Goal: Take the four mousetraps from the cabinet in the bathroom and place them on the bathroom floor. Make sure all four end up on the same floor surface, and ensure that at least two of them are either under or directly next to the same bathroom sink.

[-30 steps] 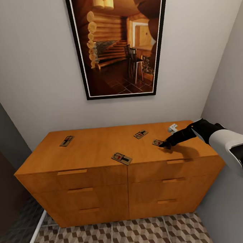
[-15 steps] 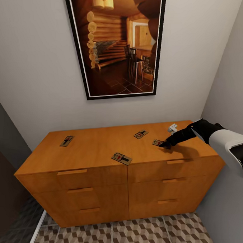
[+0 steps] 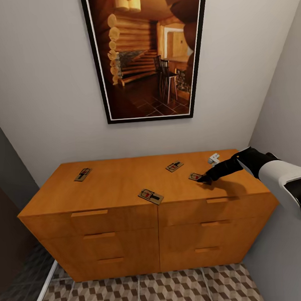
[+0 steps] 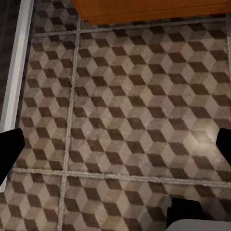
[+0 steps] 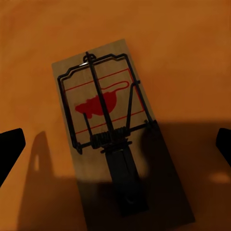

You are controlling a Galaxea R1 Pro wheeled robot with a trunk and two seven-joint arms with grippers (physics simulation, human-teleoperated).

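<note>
right end effector (image 3: 205, 179) spread apart over tan mousetrap (image 5: 115, 130): dark wire, red mouse mark, flat on cabinet (image 3: 121, 188).

Matt tan wood mousetrap (image 5: 115, 130) with dark wire, smooth orange-brown wooden cabinet (image 3: 112, 188), faintly glossy tiled floor (image 4: 130, 120)

We see the black right gripper (image 3: 205, 179) covering the near end of one small tan wooden mousetrap (image 3: 196, 176). In the right wrist view, that board's (image 5: 120, 130) lower end is dark with shadow. The tall framed picture of a log cabin (image 3: 146, 52) is cut off at the top. A small white thing (image 3: 213, 157) is too tiny to name.
</note>
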